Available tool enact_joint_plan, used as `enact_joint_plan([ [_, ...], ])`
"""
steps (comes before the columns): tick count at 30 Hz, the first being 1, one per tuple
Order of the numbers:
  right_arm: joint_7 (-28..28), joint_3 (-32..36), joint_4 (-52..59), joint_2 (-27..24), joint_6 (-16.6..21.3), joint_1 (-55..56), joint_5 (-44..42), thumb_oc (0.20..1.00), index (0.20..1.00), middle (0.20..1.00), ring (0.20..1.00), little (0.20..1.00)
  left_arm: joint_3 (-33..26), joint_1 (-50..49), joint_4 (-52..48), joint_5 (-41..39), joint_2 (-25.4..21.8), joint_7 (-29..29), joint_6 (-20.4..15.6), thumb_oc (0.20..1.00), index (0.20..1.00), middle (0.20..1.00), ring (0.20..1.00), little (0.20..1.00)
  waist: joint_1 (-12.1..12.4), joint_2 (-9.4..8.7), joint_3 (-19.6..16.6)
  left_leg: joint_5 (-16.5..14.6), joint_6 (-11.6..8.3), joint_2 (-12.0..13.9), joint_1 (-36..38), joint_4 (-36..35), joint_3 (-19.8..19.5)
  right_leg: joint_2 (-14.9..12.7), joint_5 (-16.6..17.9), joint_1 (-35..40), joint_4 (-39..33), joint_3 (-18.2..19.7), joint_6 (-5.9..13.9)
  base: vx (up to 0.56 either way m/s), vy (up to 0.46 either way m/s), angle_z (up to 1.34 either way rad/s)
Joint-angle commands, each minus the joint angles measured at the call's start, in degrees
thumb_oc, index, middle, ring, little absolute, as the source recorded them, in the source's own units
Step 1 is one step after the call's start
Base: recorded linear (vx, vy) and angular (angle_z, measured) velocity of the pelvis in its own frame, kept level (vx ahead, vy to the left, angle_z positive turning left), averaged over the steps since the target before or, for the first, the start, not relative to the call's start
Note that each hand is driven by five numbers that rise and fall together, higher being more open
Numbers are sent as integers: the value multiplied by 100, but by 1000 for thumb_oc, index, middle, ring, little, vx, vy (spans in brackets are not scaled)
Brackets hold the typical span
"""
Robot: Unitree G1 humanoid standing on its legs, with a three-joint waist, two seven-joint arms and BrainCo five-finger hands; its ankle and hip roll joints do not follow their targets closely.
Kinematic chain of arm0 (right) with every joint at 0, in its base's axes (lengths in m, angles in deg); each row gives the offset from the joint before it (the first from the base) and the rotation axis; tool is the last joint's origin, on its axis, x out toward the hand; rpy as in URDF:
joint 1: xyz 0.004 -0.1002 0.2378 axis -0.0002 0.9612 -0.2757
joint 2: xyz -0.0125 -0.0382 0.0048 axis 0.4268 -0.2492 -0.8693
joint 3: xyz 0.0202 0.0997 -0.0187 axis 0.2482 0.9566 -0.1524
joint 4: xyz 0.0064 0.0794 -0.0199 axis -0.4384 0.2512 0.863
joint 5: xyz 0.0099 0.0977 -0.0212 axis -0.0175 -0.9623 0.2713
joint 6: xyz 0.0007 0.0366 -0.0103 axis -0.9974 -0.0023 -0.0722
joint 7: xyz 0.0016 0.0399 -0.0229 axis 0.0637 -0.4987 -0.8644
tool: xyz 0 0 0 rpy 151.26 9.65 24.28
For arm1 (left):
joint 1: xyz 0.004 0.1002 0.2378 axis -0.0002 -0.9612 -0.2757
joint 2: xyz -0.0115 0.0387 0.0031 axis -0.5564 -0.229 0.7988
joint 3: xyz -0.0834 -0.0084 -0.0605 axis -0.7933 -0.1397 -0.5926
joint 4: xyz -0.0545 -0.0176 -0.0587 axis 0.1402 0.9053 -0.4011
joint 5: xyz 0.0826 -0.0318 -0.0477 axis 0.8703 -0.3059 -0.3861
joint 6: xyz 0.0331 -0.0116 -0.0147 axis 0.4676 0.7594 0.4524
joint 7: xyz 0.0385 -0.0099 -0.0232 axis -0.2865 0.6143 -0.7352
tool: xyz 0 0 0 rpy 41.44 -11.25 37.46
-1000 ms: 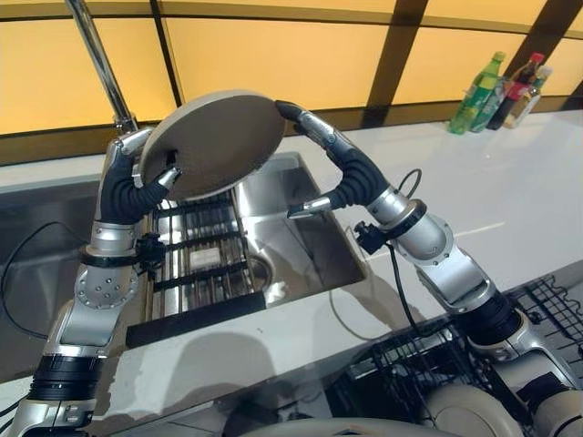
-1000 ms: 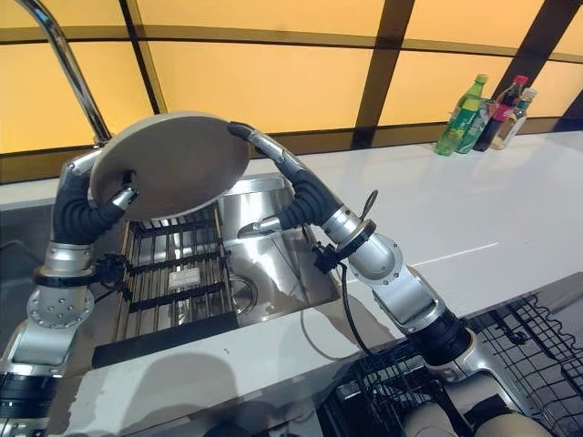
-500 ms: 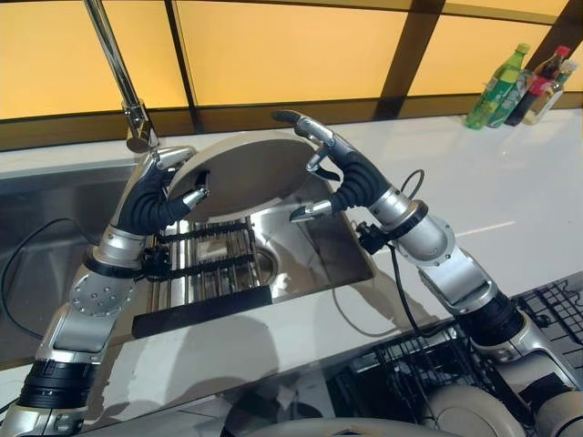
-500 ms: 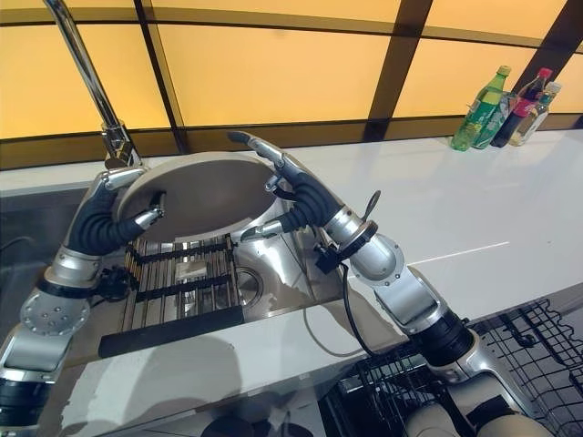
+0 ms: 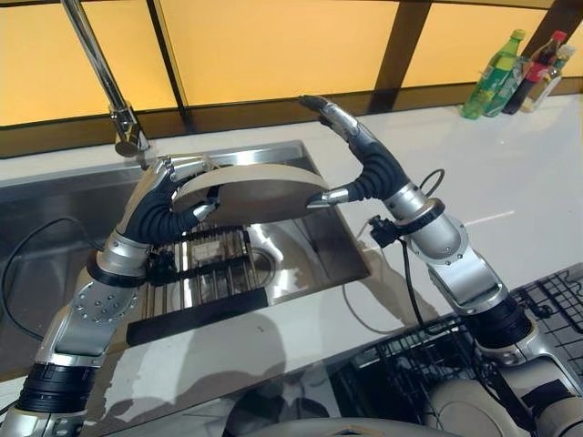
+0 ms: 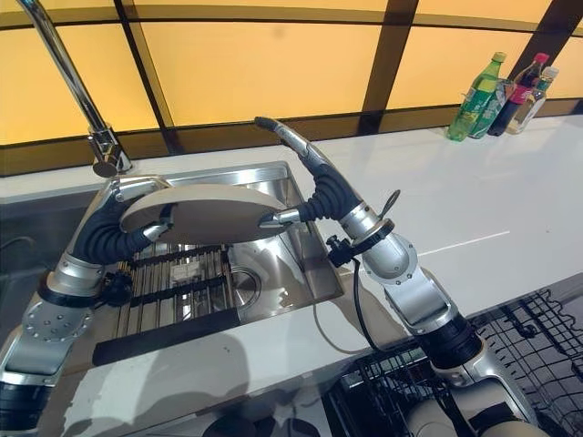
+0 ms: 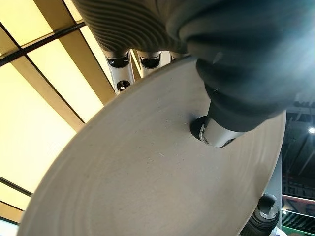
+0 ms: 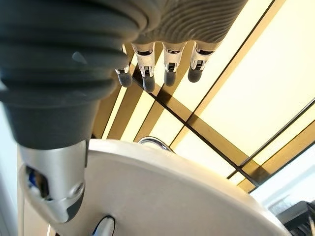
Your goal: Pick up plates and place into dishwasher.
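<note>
A round beige plate [image 5: 260, 187] hangs almost flat above the sink [image 5: 310, 250]. My left hand [image 5: 168, 205] is shut on its left rim, fingers [image 7: 120, 69] over the far edge and thumb [image 7: 221, 128] pressed on the near face. My right hand [image 5: 364, 164] stands open at the plate's right side. Its fingers [image 8: 147, 69] are straight and raised clear of the plate [image 8: 172, 196], and only its thumb [image 8: 54, 191] meets the rim.
A slatted rack [image 5: 214, 273] lies in the steel sink under the plate, and a tall faucet [image 5: 105, 82] rises behind it. White countertop [image 5: 510, 173] runs to the right, with bottles [image 5: 510, 64] at the back. A black wire dishwasher rack [image 5: 556, 300] sits at the lower right.
The plate has tipped from steeply tilted to almost flat and come down over the sink. My right hand's fingers no longer touch its top rim, which has sunk below them.
</note>
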Motion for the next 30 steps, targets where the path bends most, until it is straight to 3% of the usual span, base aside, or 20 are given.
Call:
enact_joint_plan([
  [1,-7,-168,185,-235,9,-227,260,1000,1000,1000,1000,1000,258,435,-327,-43,-237,-172,-442,200,200,200,200,200,36,126,-499,230,266,-278,-269,-129,-156,-356,-902,276,1000,-178,181,0,0,0],
  [8,-259,-84,222,-365,44,-312,353,1000,1000,1000,1000,1000,330,486,-360,63,-402,-284,-293,200,200,200,200,200,44,127,-474,234,288,-302,-264,-148,-175,-379,-875,272,1030,-187,185,0,0,0],
  [21,202,-517,208,-206,-198,-393,279,1000,1000,1000,1000,1000,422,591,-443,-255,-183,-212,-217,200,200,200,200,200,97,88,-487,264,306,-329,-264,-177,-236,-385,-872,291,1005,-176,194,0,0,0],
  [22,254,-574,210,-164,-195,-407,249,947,947,947,947,947,446,602,-490,-292,-130,-181,-206,200,200,200,200,200,115,84,-483,263,307,-333,-272,-171,-249,-389,-874,293,1008,-188,192,0,0,0],
  [23,313,-615,229,-134,-196,-417,224,545,545,545,545,545,462,607,-511,-313,-90,-145,-208,200,200,200,200,200,125,79,-484,265,307,-336,-275,-173,-262,-389,-876,293,1011,-195,193,-2,-2,4],
  [24,345,-681,254,-101,-208,-449,199,426,426,426,426,426,499,626,-527,-339,-56,-134,-209,200,200,200,200,200,138,71,-478,270,305,-338,-278,-177,-279,-387,-877,293,1018,-201,195,0,-5,6],
  [25,312,-743,253,-77,-215,-486,182,388,388,388,388,388,527,651,-540,-375,-28,-120,-197,200,200,200,200,200,153,65,-464,278,304,-340,-277,-181,-297,-386,-877,299,1025,-211,197,2,-8,8],
  [26,294,-793,238,-44,-221,-538,154,269,269,269,269,269,560,676,-556,-384,9,-123,-179,200,200,200,200,200,167,56,-453,284,305,-342,-274,-184,-312,-385,-879,304,1033,-223,196,4,-8,6],
  [27,297,-831,196,4,-222,-594,148,200,200,200,200,200,602,701,-547,-380,42,-151,-176,200,200,200,200,200,179,51,-448,286,308,-347,-273,-183,-324,-386,-881,315,1035,-231,190,7,-6,5],
  [30,315,-899,165,90,-239,-663,26,200,200,200,200,200,642,719,-539,-417,102,-170,-166,200,200,200,200,200,210,35,-449,289,307,-356,-272,-194,-360,-392,-876,328,1037,-250,195,10,-1,7],
])
